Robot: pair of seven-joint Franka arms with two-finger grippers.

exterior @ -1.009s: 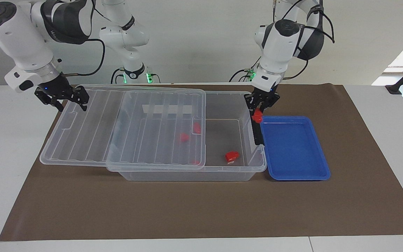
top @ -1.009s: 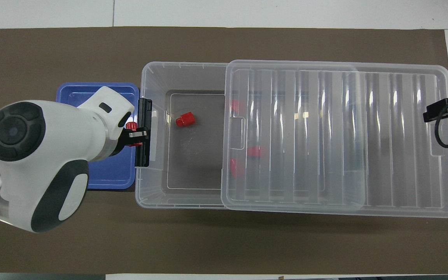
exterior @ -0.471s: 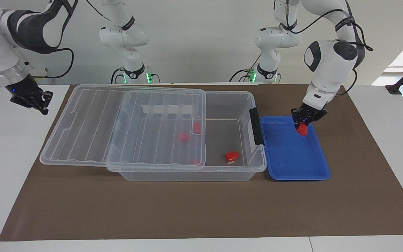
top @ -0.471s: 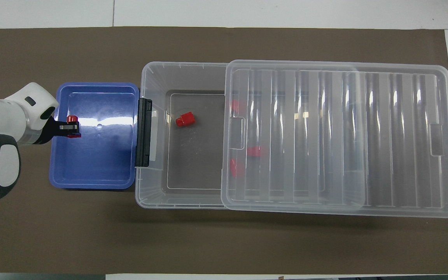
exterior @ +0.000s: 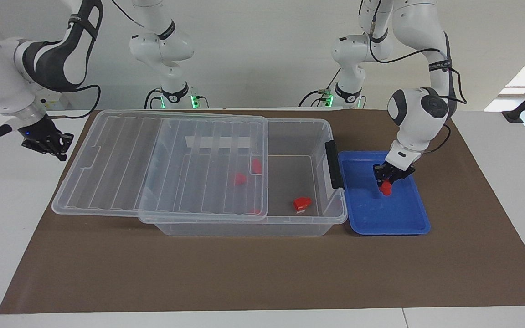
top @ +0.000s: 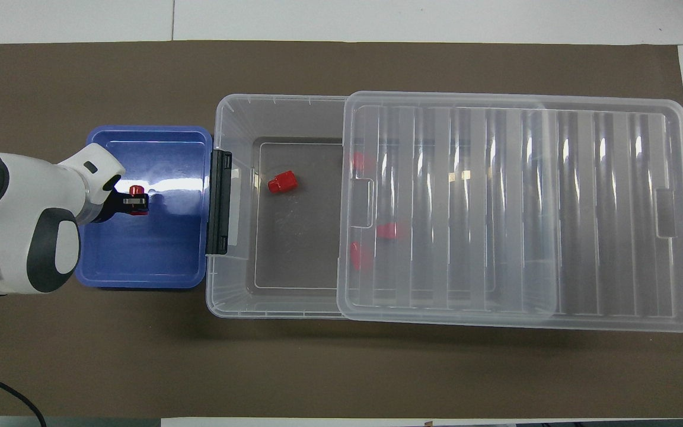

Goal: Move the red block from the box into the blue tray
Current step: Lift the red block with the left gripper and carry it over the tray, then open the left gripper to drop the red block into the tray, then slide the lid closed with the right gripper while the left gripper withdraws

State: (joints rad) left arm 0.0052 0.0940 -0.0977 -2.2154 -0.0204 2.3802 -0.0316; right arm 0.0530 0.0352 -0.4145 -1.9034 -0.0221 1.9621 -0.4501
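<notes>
Presently, the small bright red plastic block (exterior: 385, 187) is gripped in the closed left pincer (exterior: 388, 178), low inside the shallow blue plastic tray (exterior: 408, 223); contact with the tray floor cannot be confirmed. The tray is set against the black clip handle (exterior: 331, 164) of the large clear plastic storage box (exterior: 290, 225), toward the left arm's end of the desk (exterior: 244, 273). The ribbed clear lid (exterior: 153, 168) is slid partly off the box. A second red block (exterior: 302, 203) is seen in the uncovered part. The right pincer (exterior: 46, 143) is shut and empty, over the desk just beside the lid's end.
</notes>
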